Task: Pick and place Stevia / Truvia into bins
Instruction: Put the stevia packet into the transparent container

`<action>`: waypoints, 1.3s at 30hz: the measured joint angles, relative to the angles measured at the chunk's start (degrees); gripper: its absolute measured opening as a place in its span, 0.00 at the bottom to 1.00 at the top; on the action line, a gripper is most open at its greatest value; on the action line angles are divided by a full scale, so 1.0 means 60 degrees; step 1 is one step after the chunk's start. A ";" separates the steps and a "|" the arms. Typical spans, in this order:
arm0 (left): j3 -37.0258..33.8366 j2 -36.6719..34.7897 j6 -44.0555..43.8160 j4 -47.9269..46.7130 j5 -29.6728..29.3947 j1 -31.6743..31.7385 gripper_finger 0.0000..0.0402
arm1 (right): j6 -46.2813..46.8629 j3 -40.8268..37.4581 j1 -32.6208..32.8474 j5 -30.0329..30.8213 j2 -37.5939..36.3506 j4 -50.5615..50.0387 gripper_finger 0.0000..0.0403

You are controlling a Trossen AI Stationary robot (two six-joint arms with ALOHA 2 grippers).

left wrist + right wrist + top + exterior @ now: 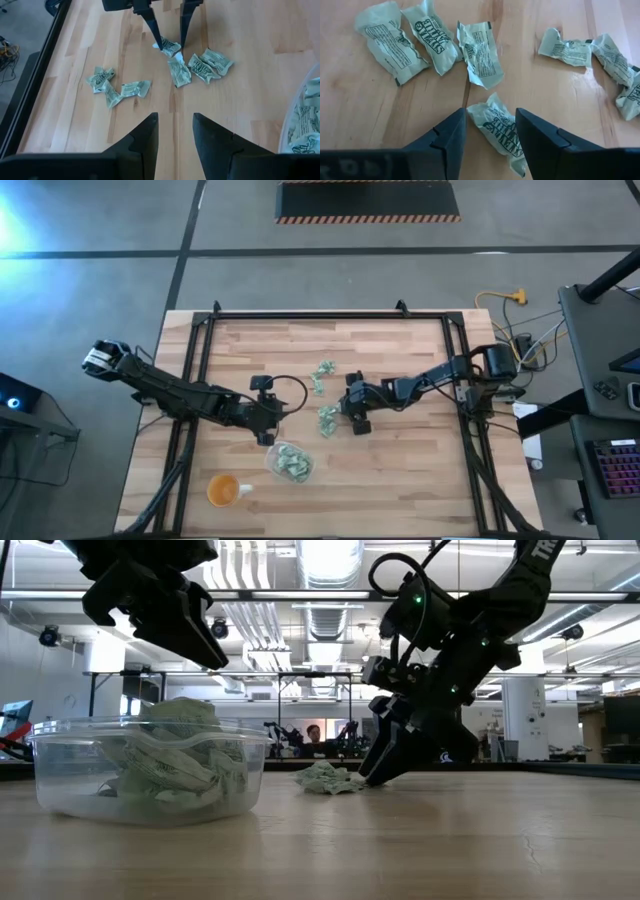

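Closest in the low view stands the clear bin (150,770), heaped with pale green packets (180,765); seen from above it sits near the front edge of the wooden surface (400,470), a little left of centre (289,461). An orange cup (223,490) stands further left, close to the front left corner.

On the bare wood near the middle lie the loose packets in two small groups: one nearer the back edge (322,374) and one just in front of it (327,418).

Right claw (487,132) is down at the surface beside the nearer group, its fingers (445,135) spread apart with one crumpled packet (495,120) lying between them. They straddle it but have not closed; nothing is lifted. Three more packets (427,37) lie side by side just beyond, and a few others (600,55) off to one side.

Left claw (175,137) hangs above the surface just behind the bin, its fingers (145,140) partly apart and holding nothing. From its wrist view the right claw's two tips (167,37) show touching down on either side of a packet (170,47).
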 joint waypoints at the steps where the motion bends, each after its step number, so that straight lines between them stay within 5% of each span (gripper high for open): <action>1: 0.0000 0.0000 0.0000 0.0000 0.0000 0.0000 0.26 | 0.0000 0.0000 -0.0015 -0.0005 0.0000 0.0000 0.40; 18: 0.0000 0.0004 0.0000 0.0000 0.0000 0.0003 0.26 | -0.0448 0.0000 -0.0039 0.0072 0.0009 -0.0083 0.04; 31: -0.0007 0.0007 0.0204 -0.0004 -0.0004 0.0004 0.26 | -0.0131 0.0007 0.0381 -0.0114 -0.1232 -0.0035 0.02; 39: -0.0011 0.0007 0.0219 -0.0018 -0.0007 0.0004 0.26 | -0.0251 0.0025 0.1322 -0.1545 -0.1213 0.2787 0.02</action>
